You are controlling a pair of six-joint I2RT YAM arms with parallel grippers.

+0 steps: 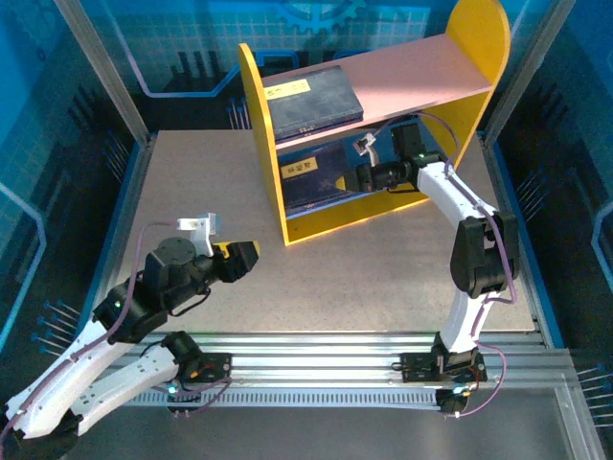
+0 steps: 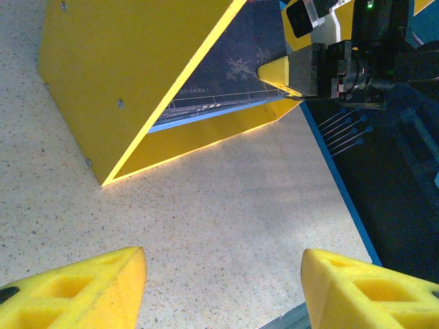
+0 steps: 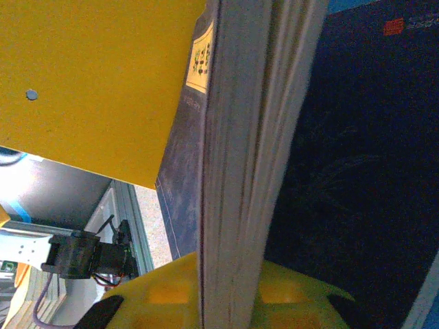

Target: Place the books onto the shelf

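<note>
right gripper clamped on navy book edge, inside shelf lower tier | left gripper jaws wide, empty, above table | second book lies flat on pink upper board

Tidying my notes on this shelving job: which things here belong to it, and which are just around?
Job: shelf, book on its pink board, lower book held by the right gripper.
Just there: table, metal rails, open left gripper.

Speckled grey table; blue enclosure walls.
</note>
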